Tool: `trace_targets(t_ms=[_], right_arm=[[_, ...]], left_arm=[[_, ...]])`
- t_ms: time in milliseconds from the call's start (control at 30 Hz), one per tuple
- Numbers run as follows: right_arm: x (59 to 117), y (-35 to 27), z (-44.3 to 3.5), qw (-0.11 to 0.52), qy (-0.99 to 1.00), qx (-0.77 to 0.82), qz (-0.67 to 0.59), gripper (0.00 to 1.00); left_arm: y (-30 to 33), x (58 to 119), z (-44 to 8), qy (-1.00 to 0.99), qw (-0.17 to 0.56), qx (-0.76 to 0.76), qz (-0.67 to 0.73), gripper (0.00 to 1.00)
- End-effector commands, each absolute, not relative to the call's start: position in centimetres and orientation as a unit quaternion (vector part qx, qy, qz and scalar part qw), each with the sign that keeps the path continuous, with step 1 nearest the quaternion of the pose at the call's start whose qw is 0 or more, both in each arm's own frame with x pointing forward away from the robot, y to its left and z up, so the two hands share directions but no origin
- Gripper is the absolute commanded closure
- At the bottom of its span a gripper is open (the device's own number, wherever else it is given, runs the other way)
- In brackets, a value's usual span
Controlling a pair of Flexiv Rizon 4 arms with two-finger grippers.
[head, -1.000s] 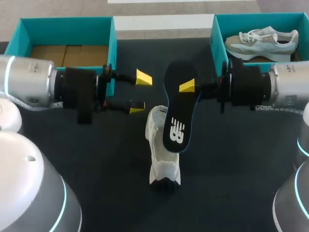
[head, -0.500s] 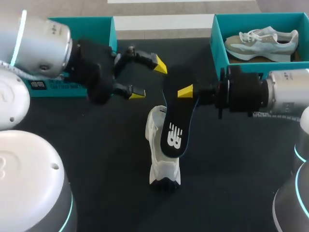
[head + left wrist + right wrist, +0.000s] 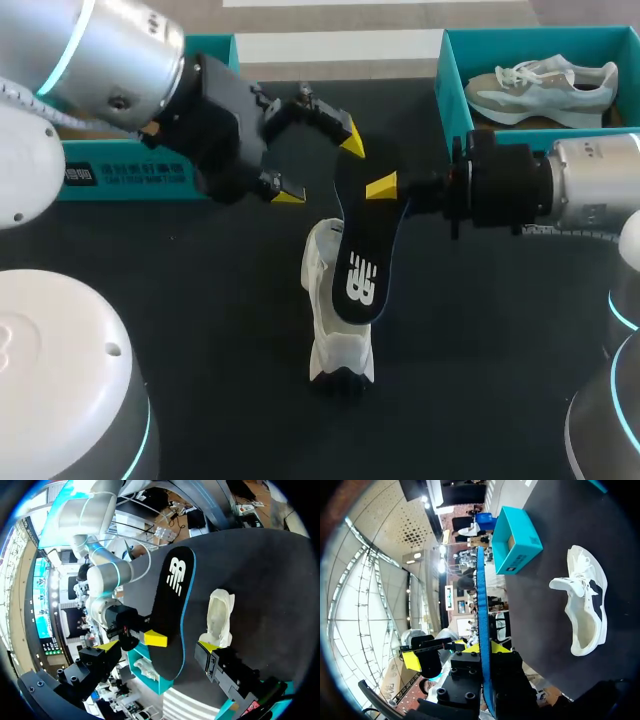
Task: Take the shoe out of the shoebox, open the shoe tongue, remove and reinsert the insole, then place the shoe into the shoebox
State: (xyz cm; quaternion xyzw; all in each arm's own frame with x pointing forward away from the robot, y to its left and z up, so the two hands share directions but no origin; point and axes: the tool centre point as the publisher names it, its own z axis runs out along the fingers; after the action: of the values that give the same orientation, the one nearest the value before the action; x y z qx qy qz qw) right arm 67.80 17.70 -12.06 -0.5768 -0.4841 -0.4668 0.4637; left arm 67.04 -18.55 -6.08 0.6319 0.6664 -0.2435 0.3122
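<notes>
While pinching the insole (image 3: 360, 250) in the right gripper (image 3: 377, 188) above the shoe (image 3: 335, 340) at mid-table, bring the wide-open left gripper (image 3: 320, 168) onto the far end, clamp squarely, then feed the near end down into the opening without buckling or twisting it.

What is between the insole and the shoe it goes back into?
Nothing visible. The right gripper holds the insole above the shoe on the table. The open left gripper sits beside the insole's far end, not under it.
</notes>
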Motion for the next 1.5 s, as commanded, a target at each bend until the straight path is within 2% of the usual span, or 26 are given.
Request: trace_targets(t_ms=[33, 133, 300, 433, 1500], right_arm=[[68.0, 18.0, -12.2, 0.463, -0.484, -0.578, -0.466, 1.00], [68.0, 18.0, -12.3, 0.463, -0.485, -0.578, -0.466, 1.00], [68.1, 18.2, -12.3, 0.463, -0.490, -0.577, -0.461, 1.00], [68.1, 18.2, -12.3, 0.464, -0.491, -0.576, -0.460, 1.00], [68.0, 18.1, -12.5, 0.465, -0.490, -0.575, -0.462, 1.00]], left_arm=[[-20.1, 67.2, -5.0, 0.710, 0.158, 0.676, -0.118, 0.00], [-20.7, 67.0, -4.7, 0.704, 0.134, 0.688, -0.112, 0.00], [-21.6, 67.1, -4.4, 0.701, 0.064, 0.710, -0.020, 0.00], [-21.9, 67.6, -4.5, 0.705, 0.039, 0.708, 0.021, 0.00], [-22.1, 67.5, -5.1, 0.714, 0.028, 0.699, 0.030, 0.00]])
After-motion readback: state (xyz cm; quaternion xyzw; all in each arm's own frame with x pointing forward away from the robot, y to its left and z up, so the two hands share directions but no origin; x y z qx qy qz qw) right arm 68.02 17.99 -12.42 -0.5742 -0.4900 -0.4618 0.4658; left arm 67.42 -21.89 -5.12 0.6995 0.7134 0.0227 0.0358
